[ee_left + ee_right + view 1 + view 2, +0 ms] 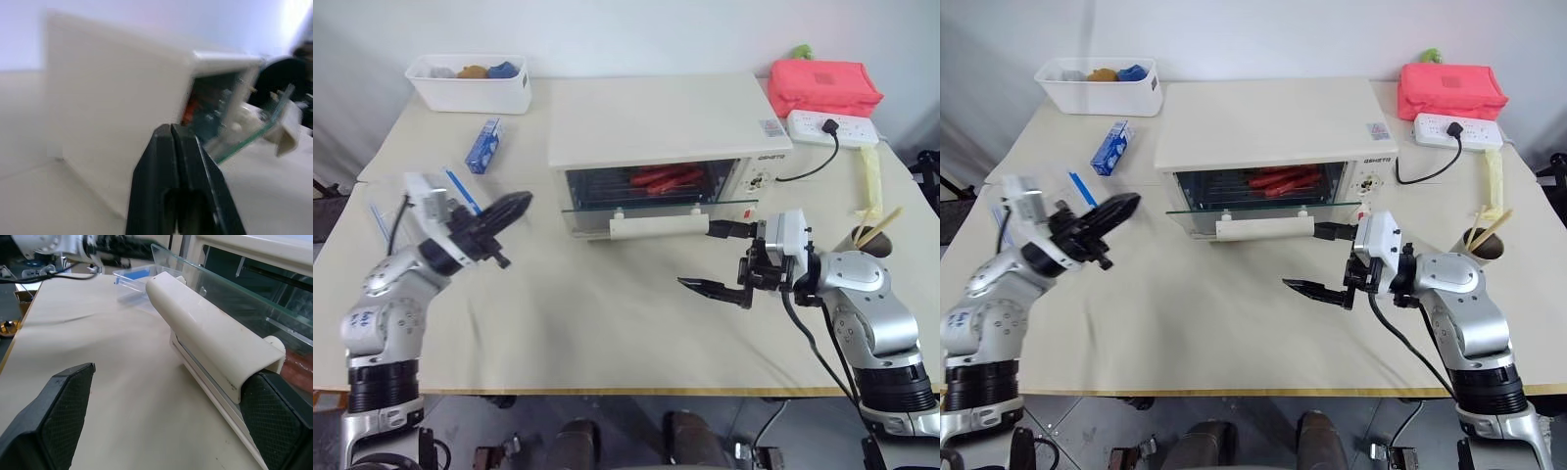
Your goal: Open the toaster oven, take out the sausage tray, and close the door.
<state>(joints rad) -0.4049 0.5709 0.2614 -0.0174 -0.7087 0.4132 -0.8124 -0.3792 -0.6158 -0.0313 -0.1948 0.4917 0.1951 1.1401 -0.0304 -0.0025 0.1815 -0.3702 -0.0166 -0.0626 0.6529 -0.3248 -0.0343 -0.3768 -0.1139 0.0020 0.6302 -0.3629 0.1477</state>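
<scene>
The cream toaster oven [656,127] stands mid-table with its glass door [646,196] tilted partly open. Its bar handle [659,227] sticks out toward me. Red sausages [664,178] show through the glass on the sausage tray, whose metal is mostly hidden. My right gripper [717,259] is open at the handle's right end. One finger [274,426] sits right by that end, and the other finger [58,416] hangs clear over the table. My left gripper [509,209] is shut with nothing in it, left of the oven, pointing at the oven's side wall [112,127].
A white bin [470,96] and a blue carton [482,145] lie at the back left. A clear plastic box with blue trim [455,186] sits by my left arm. At the right are a red bag [822,86], a power strip [832,127] and a cup with sticks [871,235].
</scene>
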